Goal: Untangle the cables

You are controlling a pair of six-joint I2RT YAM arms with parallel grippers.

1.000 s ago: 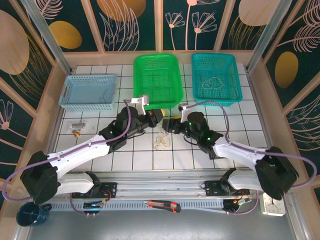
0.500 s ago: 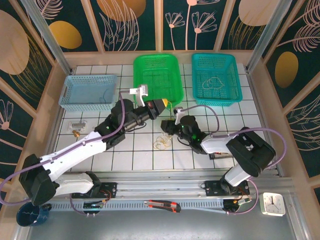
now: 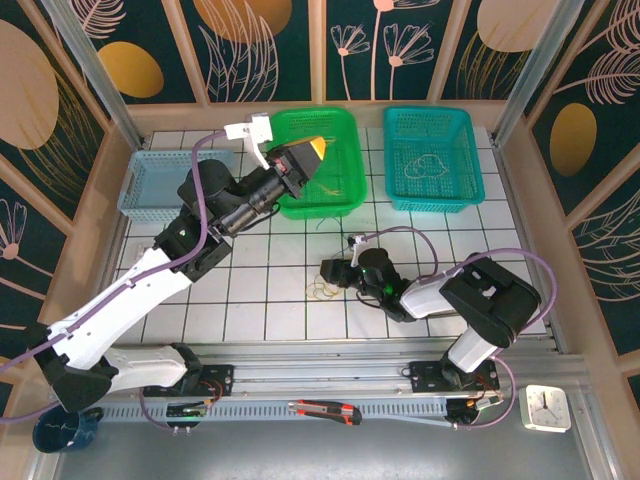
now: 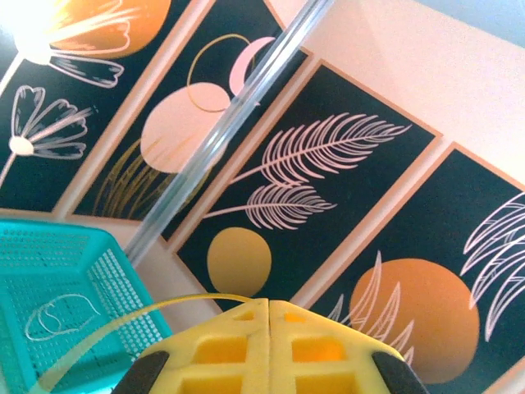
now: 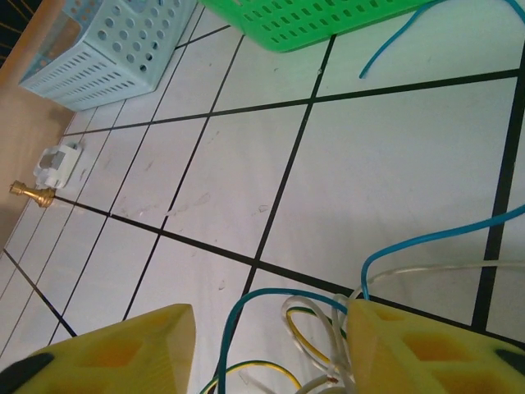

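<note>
A tangle of thin cables [image 3: 322,288] lies on the tiled table in front of the green basket. My right gripper [image 3: 332,270] sits low over it, open. In the right wrist view the right gripper [image 5: 267,353] has loops of blue cable [image 5: 246,312], whitish cable [image 5: 305,327] and yellow-green cable [image 5: 271,371] lying between its fingers. My left gripper [image 3: 310,150] is raised above the green basket. Seen from the left wrist, the left gripper [image 4: 269,302] is shut on a yellow-green cable [image 4: 123,318] that trails off to the left. Another whitish cable [image 3: 425,165] lies coiled in the teal basket.
Three baskets line the back: light blue [image 3: 175,185], green [image 3: 352,150] and teal [image 3: 470,170]. A brass fitting [image 3: 152,265] and a small white part [image 3: 155,247] lie at the left. A utility knife [image 3: 325,410], a clock [image 3: 545,408] and a mug [image 3: 60,428] sit along the near edge.
My left arm has risen and swung back over the green basket, pulling the yellow-green cable with it. The right gripper has dropped almost straight down onto the tangle.
</note>
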